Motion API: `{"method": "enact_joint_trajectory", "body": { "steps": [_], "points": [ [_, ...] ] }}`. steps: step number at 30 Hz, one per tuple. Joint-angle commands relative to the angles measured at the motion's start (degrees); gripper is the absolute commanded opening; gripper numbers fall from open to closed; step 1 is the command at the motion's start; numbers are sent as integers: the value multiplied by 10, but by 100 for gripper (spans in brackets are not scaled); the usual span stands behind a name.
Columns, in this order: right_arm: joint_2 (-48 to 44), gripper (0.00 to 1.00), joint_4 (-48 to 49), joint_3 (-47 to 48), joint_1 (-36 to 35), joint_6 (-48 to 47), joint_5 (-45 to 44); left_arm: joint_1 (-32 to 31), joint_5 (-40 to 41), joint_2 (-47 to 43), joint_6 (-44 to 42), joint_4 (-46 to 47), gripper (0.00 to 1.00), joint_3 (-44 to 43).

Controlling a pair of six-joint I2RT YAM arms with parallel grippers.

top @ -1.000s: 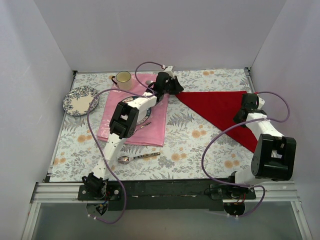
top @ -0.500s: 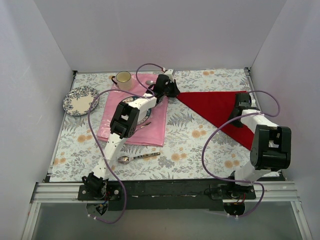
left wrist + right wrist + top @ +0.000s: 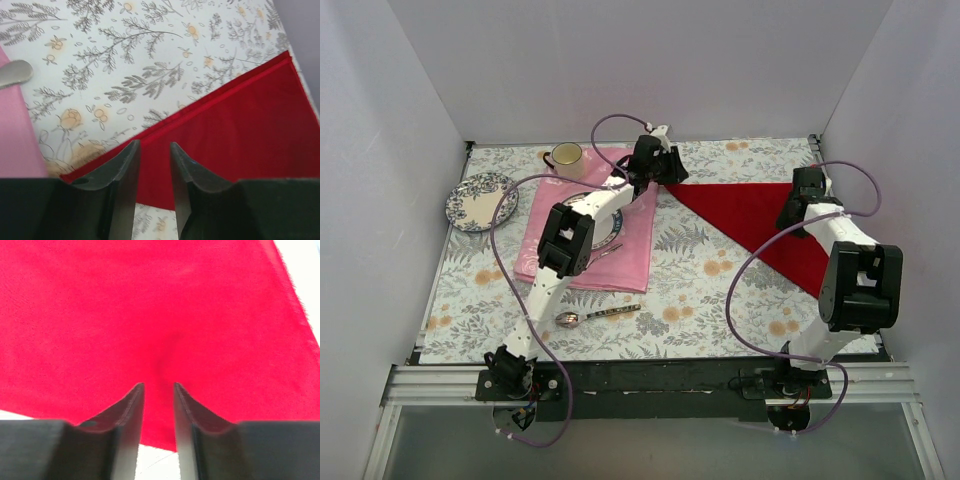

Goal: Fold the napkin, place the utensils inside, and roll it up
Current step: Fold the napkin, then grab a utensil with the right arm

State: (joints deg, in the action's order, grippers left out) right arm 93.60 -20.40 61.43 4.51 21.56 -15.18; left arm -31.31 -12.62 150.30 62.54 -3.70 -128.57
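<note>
Moving right gripper [image 3: 158,385] toward far edge over napkin [image 3: 760,220]; shifting left gripper [image 3: 154,144] slightly farther at napkin's left tip; keeping both narrowly parted, gripping nothing.

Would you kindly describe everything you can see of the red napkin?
The napkin is a plain deep red cloth, thin and soft-looking, folded into a triangle; doubled edges show in the left wrist view. It lies flat on the floral tablecloth, far right. The left gripper is at its left corner, the right gripper over its right part; neither pinches it.
</note>
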Motion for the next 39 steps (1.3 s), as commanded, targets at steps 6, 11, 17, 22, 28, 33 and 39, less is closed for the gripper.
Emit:
{"method": "enact_joint_trajectory", "body": {
  "steps": [6, 11, 17, 22, 28, 33, 39],
  "points": [
    [-56, 56, -27, 8, -174, -127, 76, -5, 50, -310, 111, -136, 53, 151],
    [-74, 63, 26, -10, -318, -238, 148, 50, 204, -527, 122, -217, 86, 318],
    [-56, 68, 76, -21, -465, -395, 309, 131, 243, -765, 132, -295, 98, 494],
    [56, 67, -8, 83, -564, -458, 324, 140, 254, -860, 152, -315, 98, 547],
    [161, 66, -98, 207, -641, -491, 296, 140, 211, -882, 150, -300, 98, 583],
    [214, 65, -137, 284, -678, -491, 281, 141, 207, -898, 147, -300, 98, 594],
    [233, 61, -132, 282, -702, -478, 259, 140, 217, -906, 139, -304, 98, 601]
  ]
}}
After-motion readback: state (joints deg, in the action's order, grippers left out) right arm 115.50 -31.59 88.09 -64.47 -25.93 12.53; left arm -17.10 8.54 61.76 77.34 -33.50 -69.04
